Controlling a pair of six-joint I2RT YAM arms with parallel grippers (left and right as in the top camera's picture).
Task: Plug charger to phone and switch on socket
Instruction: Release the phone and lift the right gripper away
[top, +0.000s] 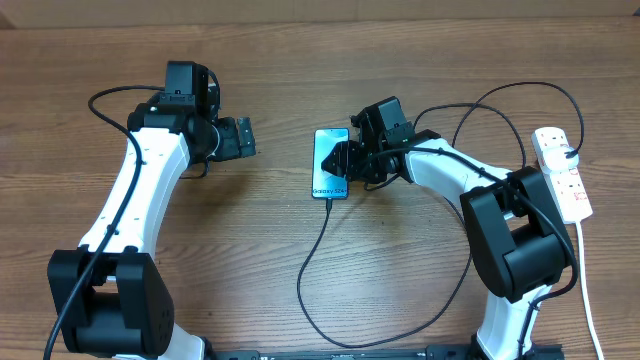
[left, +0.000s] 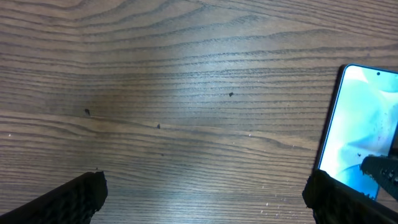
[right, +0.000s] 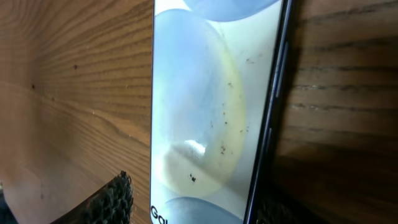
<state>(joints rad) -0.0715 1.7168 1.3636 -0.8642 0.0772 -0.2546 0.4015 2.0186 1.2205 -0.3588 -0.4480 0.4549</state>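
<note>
While the slim black-edged blue-screened phone is straddled by the right gripper, jaws spread, thin black charger cable joined at its near end — left gripper held wide, apart.

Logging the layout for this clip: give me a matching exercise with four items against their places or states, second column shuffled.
1 phone
2 socket
3 left end effector
4 charger

A far right on the table
B open, left of the phone, touching nothing
C mid-table, screen up
D looping from the phone's lower end toward the front edge

Pairs: 1-C, 2-A, 3-B, 4-D
</note>
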